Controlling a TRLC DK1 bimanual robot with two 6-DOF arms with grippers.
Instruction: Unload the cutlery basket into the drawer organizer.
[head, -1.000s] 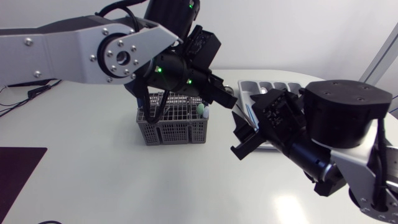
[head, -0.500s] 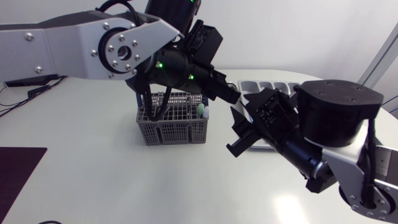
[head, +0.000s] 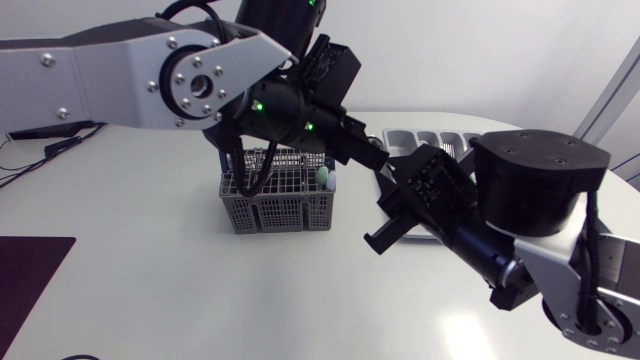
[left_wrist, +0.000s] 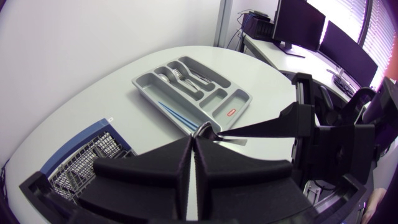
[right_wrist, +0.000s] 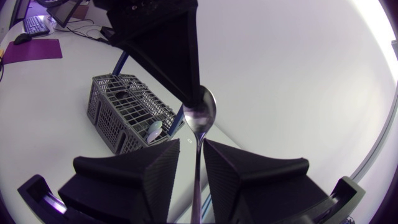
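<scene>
Currently the left tool (left_wrist: 196, 135) is pressed shut on the bowl of a spoon (right_wrist: 200, 115) and holds it in the air, over the space between the cutlery basket (head: 275, 200) and the drawer organizer (left_wrist: 144, 89). The spoon's handle goes into the gap of the right tool (right_wrist: 191, 155), whose fingers stand a little apart (in the right wrist view free space shows on both sides of the handle), so it does not grip it. The basket stands on the white counter (head: 150, 280), near the organizer, and some cutlery lies in the organizer's compartments.
</scene>
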